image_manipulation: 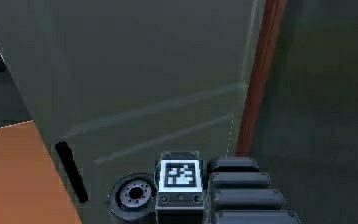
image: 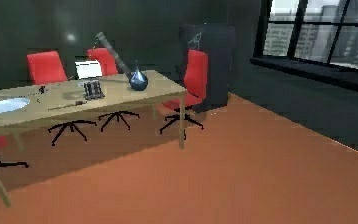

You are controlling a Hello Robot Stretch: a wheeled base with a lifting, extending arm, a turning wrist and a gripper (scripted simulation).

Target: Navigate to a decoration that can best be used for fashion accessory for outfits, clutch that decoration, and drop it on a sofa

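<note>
Table (image: 152, 94): long, pale wooden slab.

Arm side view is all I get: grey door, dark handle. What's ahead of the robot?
Observer: A wooden table on the forward view's left, with red chairs around it.
Operator: Anything on it?
Observer: A laptop, a white plate and a long-necked glass flask.
Operator: And to the right?
Observer: A window in the dark wall, with orange floor below it.
</note>
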